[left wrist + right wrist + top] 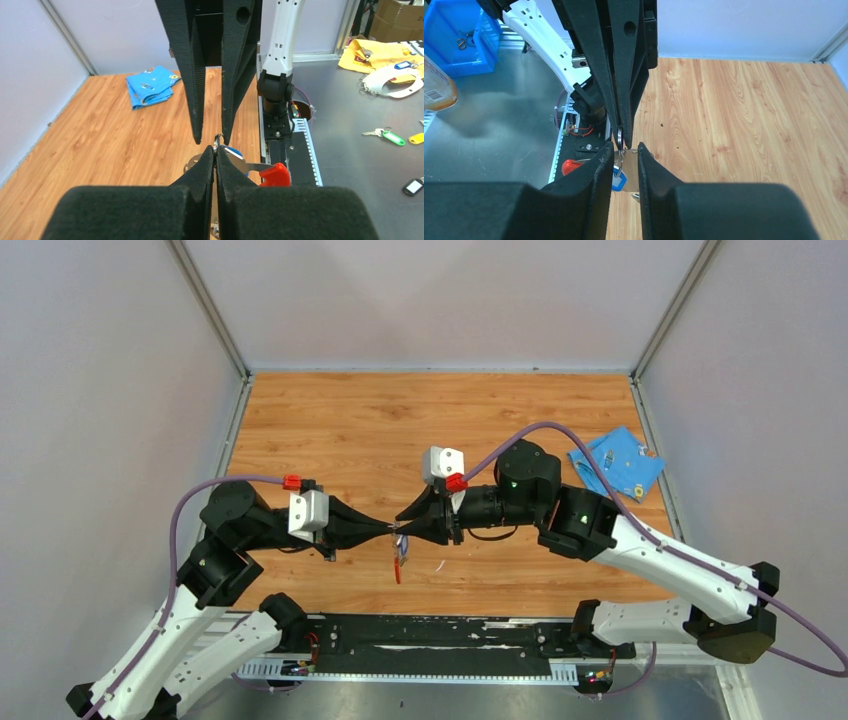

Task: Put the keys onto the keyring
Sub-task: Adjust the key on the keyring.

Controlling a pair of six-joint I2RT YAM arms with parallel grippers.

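The keyring hangs between the two grippers over the table's near middle, its red fob (398, 568) drooping below. My left gripper (385, 533) is shut on the small metal ring (218, 139), which pokes out just past its tips (216, 148). A blue-headed key (235, 152) hangs on the ring beside the silvery strap and red fob (274, 174). My right gripper (625, 147) faces the left one, open, with the ring (619, 151) and the blue key (619, 180) in the gap between its fingers, close to the left finger (605, 159). A small silver piece (635, 196) lies on the wood below.
A crumpled blue cloth (615, 462) lies at the table's far right corner. The black base rail (430, 635) runs along the near edge under the grippers. Off the table, a metal bench carries tagged keys (390, 136) and a blue bin (459, 40).
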